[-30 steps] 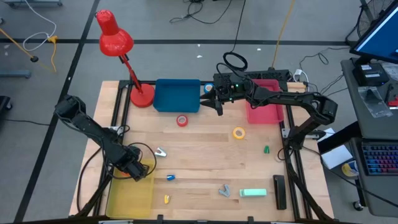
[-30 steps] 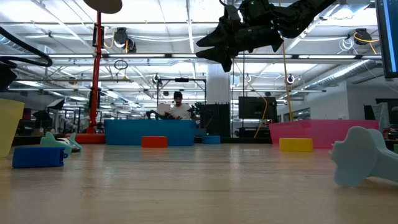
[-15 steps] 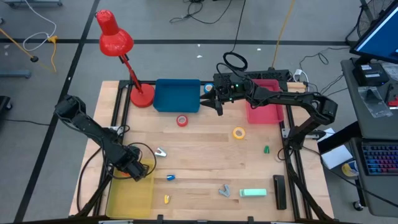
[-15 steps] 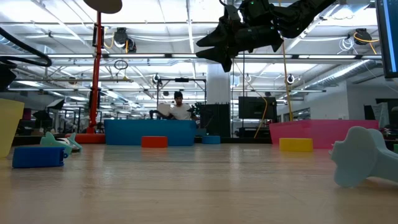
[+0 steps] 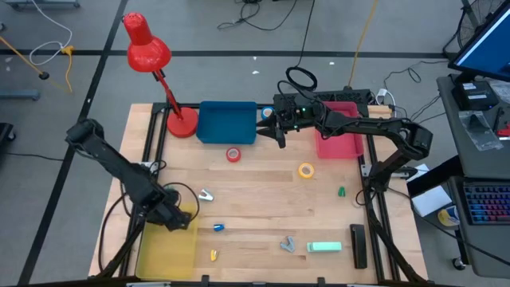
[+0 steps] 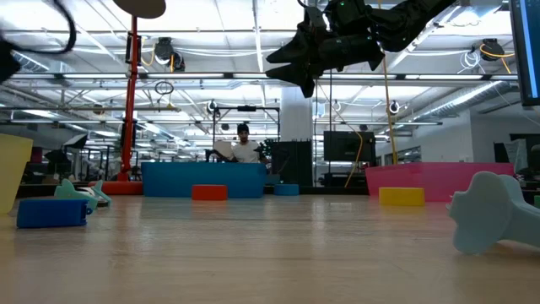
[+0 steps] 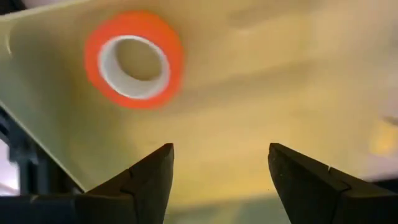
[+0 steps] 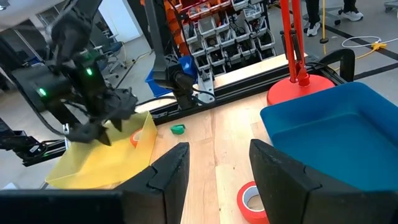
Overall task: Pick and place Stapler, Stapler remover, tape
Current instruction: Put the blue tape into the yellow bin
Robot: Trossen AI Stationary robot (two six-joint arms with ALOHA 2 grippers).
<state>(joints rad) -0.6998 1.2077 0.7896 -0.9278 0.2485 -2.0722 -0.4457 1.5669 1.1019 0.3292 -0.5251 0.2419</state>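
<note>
My left gripper (image 7: 219, 152) hangs open over the far end of the yellow bin (image 5: 166, 251), fingers pointing down. Below it the orange tape (image 7: 134, 59) lies flat inside the bin. My right gripper (image 8: 214, 158) waits open, high up by the blue bin (image 5: 227, 122). The red tape (image 5: 233, 155), yellow tape (image 5: 307, 170) and blue tape (image 5: 219, 227) lie flat on the table. A mint-green block (image 5: 324, 247), seemingly the stapler, lies near the front edge. Two small clawed pieces (image 5: 287, 243) (image 5: 205, 194) look like stapler removers.
A red desk lamp (image 5: 182, 122) stands at the far left and a pink bin (image 5: 338, 140) at the far right. A black oblong thing (image 5: 358, 243) lies by the right edge. Small green (image 5: 341, 191) and yellow (image 5: 213, 255) bits lie on the wood. A person sits far behind the table.
My left arm has risen above the yellow bin's far end, its elbow swinging up and toward the table's far left. My right arm has kept still, and nothing on the table has moved.
</note>
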